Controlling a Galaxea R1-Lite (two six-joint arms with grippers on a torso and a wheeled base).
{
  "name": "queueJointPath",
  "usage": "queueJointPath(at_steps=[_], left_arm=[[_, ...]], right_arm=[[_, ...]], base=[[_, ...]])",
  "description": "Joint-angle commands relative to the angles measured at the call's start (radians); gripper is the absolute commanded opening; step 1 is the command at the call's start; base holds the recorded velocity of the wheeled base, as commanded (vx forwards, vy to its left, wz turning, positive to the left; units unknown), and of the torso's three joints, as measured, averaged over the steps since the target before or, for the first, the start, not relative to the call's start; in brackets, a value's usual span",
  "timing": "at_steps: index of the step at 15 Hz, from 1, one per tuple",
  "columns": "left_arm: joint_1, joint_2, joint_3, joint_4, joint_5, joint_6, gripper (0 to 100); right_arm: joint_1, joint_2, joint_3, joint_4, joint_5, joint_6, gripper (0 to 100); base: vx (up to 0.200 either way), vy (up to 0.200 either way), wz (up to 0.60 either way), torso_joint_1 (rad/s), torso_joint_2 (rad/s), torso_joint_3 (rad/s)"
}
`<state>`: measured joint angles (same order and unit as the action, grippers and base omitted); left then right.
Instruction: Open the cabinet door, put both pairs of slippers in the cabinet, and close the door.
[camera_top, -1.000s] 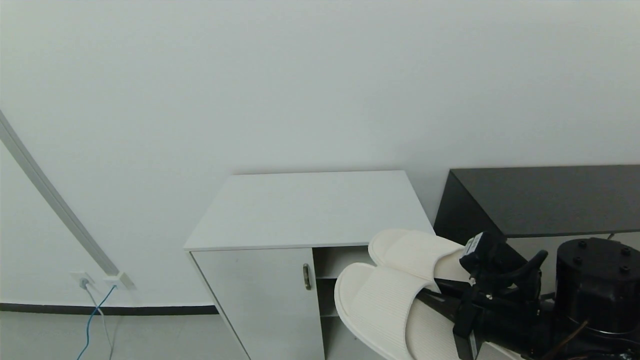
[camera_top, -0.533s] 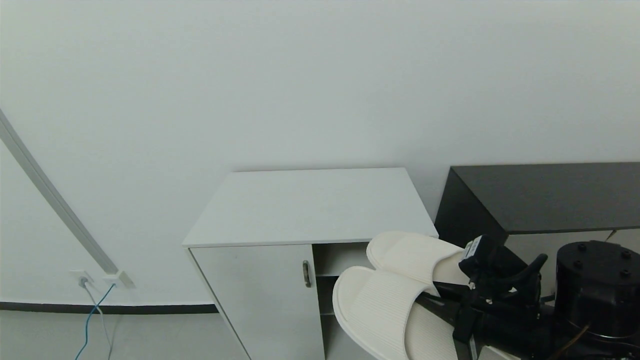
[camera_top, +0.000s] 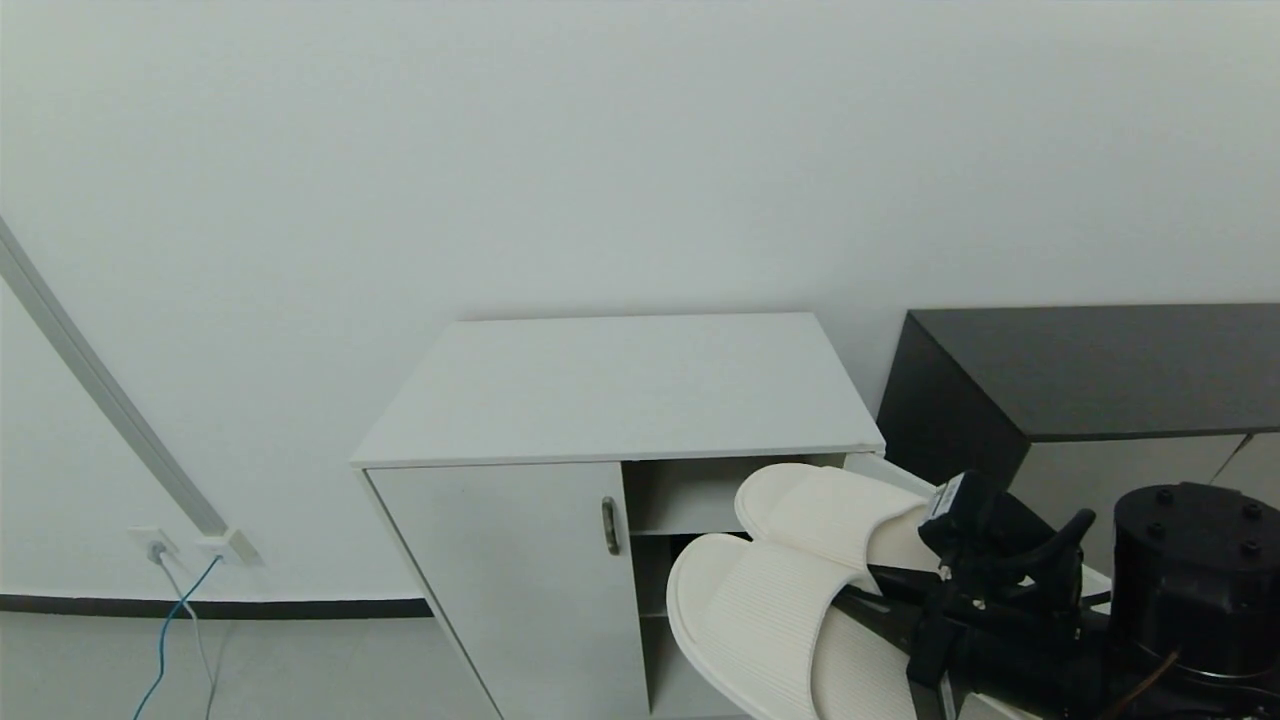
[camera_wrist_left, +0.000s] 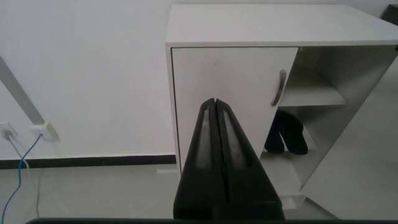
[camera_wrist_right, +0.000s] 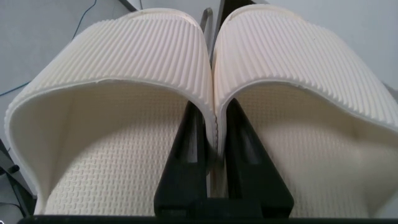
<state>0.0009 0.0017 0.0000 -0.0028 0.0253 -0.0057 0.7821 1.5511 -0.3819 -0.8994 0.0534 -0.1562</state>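
A white cabinet stands against the wall, its left door shut with a dark handle and its right door swung open. My right gripper is shut on a pair of white slippers, pinching their inner edges, toes toward the open half. In the left wrist view the cabinet has a shelf, and a pair of black slippers stands below it. My left gripper is shut and holds nothing, facing the shut door.
A black-topped cabinet stands right of the white one, close to the open door. Wall sockets with trailing cables and a slanted grey conduit are at the left. Bare floor lies in front of the cabinet.
The head camera has shifted: the cabinet sits higher and a little larger in the picture, with more of its inside showing. The white slippers stay held in my right gripper.
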Motion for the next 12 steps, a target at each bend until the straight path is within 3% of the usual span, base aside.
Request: queueJointPath(at_steps=[1, 12], left_arm=[[0.001, 0.0, 0.0, 0.0, 0.001, 0.0, 0], [0.001, 0.0, 0.0, 0.0, 0.001, 0.0, 0]], right_arm=[[0.0, 0.001, 0.0, 0.0, 0.0, 0.0, 0], [0.002, 0.006, 0.003, 0.0, 0.002, -0.002, 0]], base=[[0.0, 0.0, 0.0, -0.168, 0.39, 0.227], [0.0, 0.0, 0.0, -0.211, 0.5, 0.299]])
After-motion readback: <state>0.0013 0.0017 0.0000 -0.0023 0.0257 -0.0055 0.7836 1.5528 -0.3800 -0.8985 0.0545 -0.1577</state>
